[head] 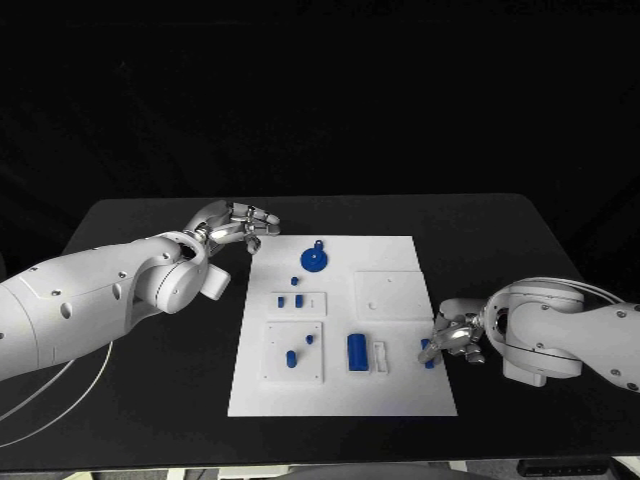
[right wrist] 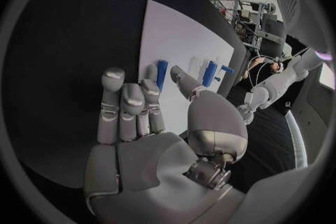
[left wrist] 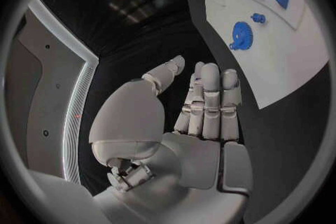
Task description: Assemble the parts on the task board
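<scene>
— How far along are you?

— Early, by the look of it. The task board [head: 392, 395] lies mid-tabletop [head: 147, 420], and most of the blue parts are spread over it: the gear [head: 314, 260] at the far end, a long block [head: 358, 352] near the middle, small pieces between.

— And your hands?

— Your left hand [head: 238, 228] hovers just off the board's far left corner, fingers together, holding nothing. Your right hand [head: 454, 338] sits at the board's right edge by a small blue part [head: 427, 351]; I cannot tell whether it grips it.

— What's left?

— Nearly everything, I'd judge.
</scene>
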